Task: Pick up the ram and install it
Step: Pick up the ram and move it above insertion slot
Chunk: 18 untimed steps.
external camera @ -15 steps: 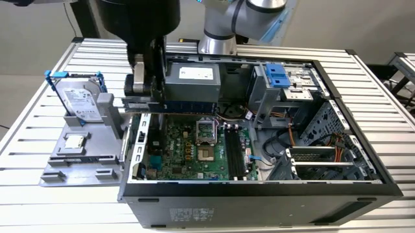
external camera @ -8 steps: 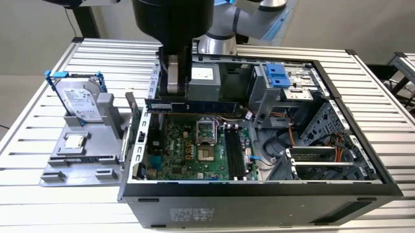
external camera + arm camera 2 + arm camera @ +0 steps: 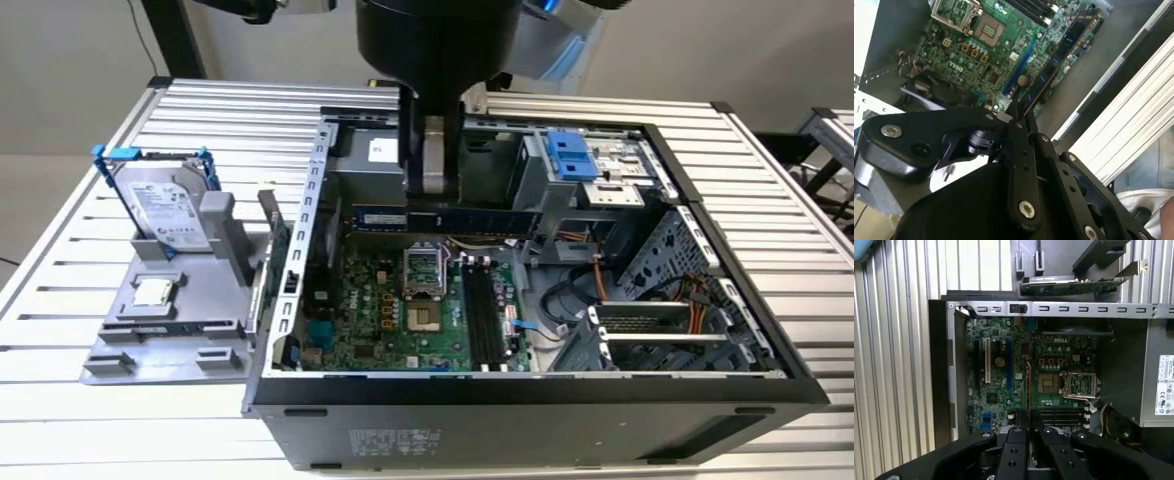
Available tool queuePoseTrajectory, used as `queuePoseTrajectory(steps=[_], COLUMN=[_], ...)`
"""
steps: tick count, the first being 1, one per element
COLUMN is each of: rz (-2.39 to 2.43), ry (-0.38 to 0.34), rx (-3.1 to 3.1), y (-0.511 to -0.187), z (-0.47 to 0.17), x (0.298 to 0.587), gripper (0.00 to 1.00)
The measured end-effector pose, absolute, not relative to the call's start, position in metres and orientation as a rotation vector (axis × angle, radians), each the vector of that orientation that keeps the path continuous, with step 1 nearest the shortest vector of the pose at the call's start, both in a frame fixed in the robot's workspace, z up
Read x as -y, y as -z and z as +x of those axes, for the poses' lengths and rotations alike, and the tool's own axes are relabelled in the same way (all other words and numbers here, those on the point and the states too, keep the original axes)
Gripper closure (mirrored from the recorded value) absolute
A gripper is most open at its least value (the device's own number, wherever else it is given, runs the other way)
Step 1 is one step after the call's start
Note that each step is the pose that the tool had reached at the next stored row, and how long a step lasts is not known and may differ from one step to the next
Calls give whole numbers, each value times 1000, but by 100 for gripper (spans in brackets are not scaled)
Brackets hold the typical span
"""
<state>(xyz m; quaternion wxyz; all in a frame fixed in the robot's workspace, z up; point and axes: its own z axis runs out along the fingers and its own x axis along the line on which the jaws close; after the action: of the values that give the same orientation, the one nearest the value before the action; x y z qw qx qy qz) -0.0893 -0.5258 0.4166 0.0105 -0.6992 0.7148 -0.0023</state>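
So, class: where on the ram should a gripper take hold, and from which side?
Mid-length on the top edge of the ram, coming from above and pinching its flat faces. It is thin and stands on edge, which is how the gripper holds it.

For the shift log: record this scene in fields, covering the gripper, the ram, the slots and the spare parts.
gripper: shut on the ram, over the open case
ram: held above the motherboard, not seated
slots: black, empty, crosswise to the ram
hard drive: upright on grey stand, exterior view's left of case
task state: ram picked up, not installed
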Motion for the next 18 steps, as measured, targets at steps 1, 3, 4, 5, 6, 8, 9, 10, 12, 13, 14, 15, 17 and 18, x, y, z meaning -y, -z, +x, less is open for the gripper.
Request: queuePoseTrajectory(steps=[1, 3, 4, 5, 6, 8, 9, 10, 12, 13, 14, 15, 17, 18], rz=[-2182, -2182, -2182, -2182, -2182, -2182, -2182, -2182, -2182, -2182, -2182, -2182, -2182, -2182], ry=[7, 7, 7, 7, 7, 7, 7, 7, 7, 7, 7, 7, 7, 7], rx=[-2231, -2231, -2231, -2231, -2231, -2231, -2231, -2231, -2231, -2231, -2231, -2231, -2231, -2231], y=[-417, -417, -417, -417, -417, -417, -417, -417, -417, -417, -417, -417, -417, -417], z=[-85, -76, -71, -67, -62, -53, -49, -44, -35, -30, -26, -21, -12, -8], x=[526, 526, 526, 526, 526, 526, 526, 526, 526, 526, 526, 526, 527, 527], gripper=[100, 100, 100, 100, 100, 100, 100, 100, 100, 100, 100, 100, 100, 100])
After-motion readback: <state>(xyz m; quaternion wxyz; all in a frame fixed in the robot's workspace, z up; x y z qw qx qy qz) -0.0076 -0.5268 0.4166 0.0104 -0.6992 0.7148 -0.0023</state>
